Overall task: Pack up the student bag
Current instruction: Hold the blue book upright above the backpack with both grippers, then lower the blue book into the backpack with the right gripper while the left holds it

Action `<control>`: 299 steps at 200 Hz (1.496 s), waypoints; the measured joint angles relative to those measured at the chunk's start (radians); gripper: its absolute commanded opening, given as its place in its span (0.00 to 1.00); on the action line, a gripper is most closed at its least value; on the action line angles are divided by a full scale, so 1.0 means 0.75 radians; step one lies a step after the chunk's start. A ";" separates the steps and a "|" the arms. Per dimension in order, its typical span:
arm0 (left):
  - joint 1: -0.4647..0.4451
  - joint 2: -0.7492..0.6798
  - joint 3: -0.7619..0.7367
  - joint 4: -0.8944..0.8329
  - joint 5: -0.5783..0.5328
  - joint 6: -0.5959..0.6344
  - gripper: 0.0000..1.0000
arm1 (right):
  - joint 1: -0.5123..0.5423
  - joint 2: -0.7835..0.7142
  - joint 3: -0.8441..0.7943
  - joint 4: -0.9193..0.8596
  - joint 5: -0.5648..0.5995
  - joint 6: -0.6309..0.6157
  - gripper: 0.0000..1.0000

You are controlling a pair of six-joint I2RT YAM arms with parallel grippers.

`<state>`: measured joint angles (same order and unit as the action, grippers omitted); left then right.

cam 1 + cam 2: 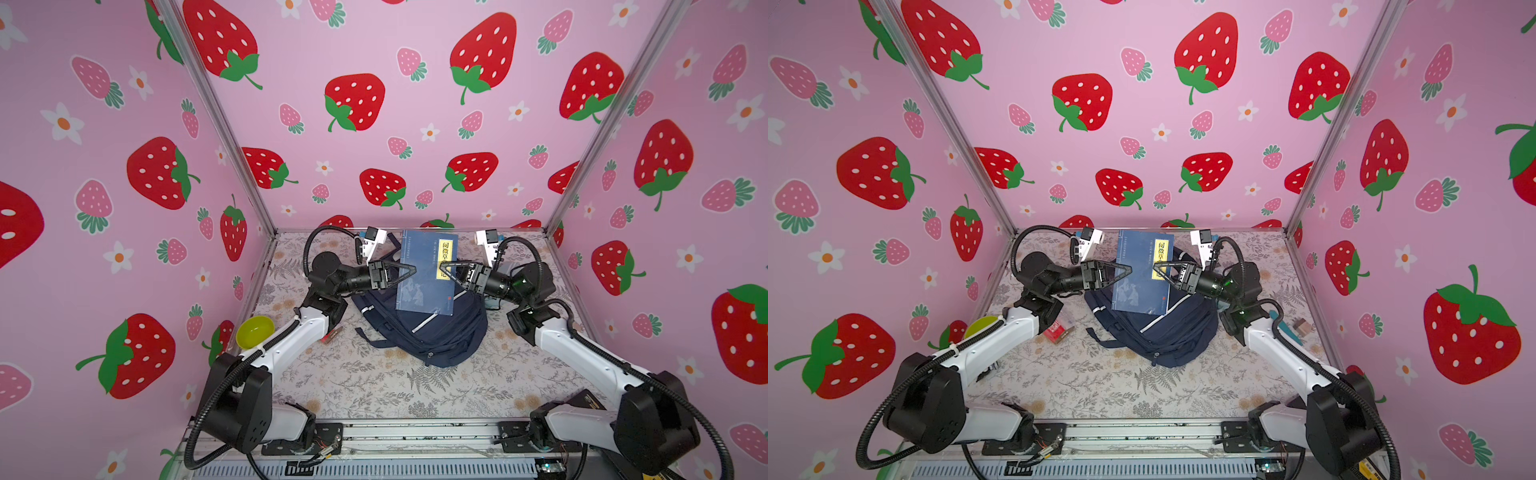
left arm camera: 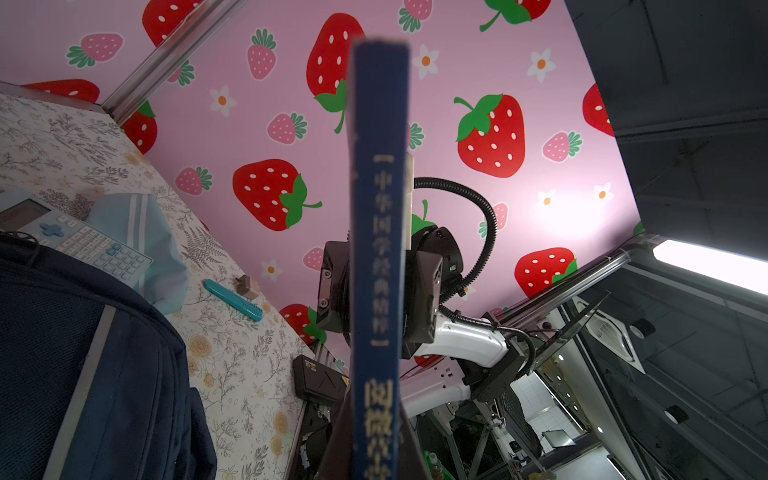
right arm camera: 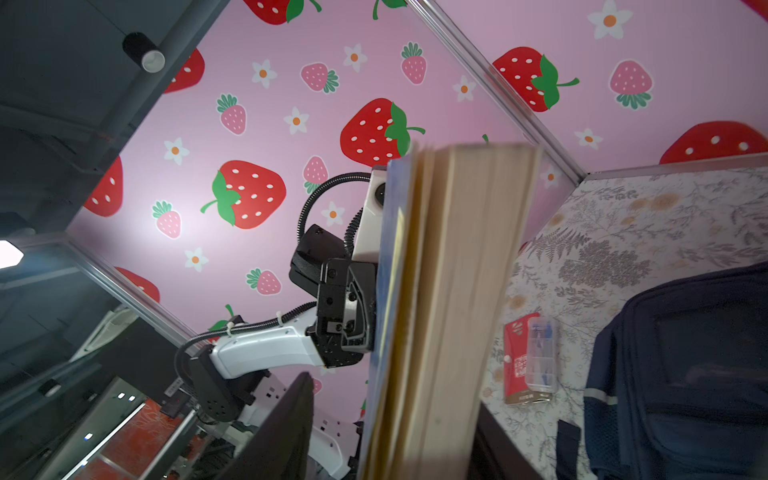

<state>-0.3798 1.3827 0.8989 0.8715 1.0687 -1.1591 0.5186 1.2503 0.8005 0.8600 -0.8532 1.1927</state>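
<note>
Student bag: the student bag (image 1: 432,332) lies flat at mid-desk. Its top end points to the far wall and is partly hidden under a raised book (image 1: 419,282).
Bag handling: it is soft navy fabric, creased and slumped. I judge it will sag and fold instead of keeping a mouth open by itself. A strap, seam or zip edge looks a surer hold than the smooth front panel. Whether the main compartment is unzipped cannot be told.
Book handling: it is a thick, stiff paperback, likely heavy for a pinch at one edge (and the cover looks smooth enough to slip).
Left fingers: the left fingers (image 1: 411,269) are closed on the book's spine side and carry it above the bag.
Right fingers: the right fingers (image 1: 451,263) straddle the page side by the yellow title strip. They stand apart, and the right wrist view shows a gap between one finger and the cover.
Risk: held from one side only, the book may droop or pivot.
Edges: the far wall stands close behind the book, with the frame posts at both far corners.
Open room: the desk (image 1: 374,386) is bare in front of the bag. To the left lie a lime-yellow bowl (image 1: 254,331) and a red box (image 1: 1055,330). To the right lie a calculator (image 2: 83,245) and a teal comb (image 2: 232,299).
</note>
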 measured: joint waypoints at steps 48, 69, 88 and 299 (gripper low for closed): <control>-0.001 0.000 -0.009 0.043 -0.005 -0.009 0.00 | -0.002 -0.005 -0.011 0.023 0.003 0.024 0.04; -0.002 0.001 -0.009 0.043 -0.004 -0.005 0.00 | -0.002 -0.014 -0.011 0.014 0.005 0.017 0.00; -0.003 -0.001 -0.005 -0.010 -0.004 0.045 0.30 | -0.004 -0.034 -0.011 -0.035 0.011 -0.006 0.00; -0.748 0.812 0.998 -1.946 -1.424 1.376 0.76 | -0.833 -0.491 -0.035 -1.724 0.544 -0.653 0.00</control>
<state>-0.9409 1.9919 1.6478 -0.5877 0.0010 -0.1268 -0.1059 0.8818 0.7746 -0.4332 -0.4450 0.7033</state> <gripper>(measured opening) 0.800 0.115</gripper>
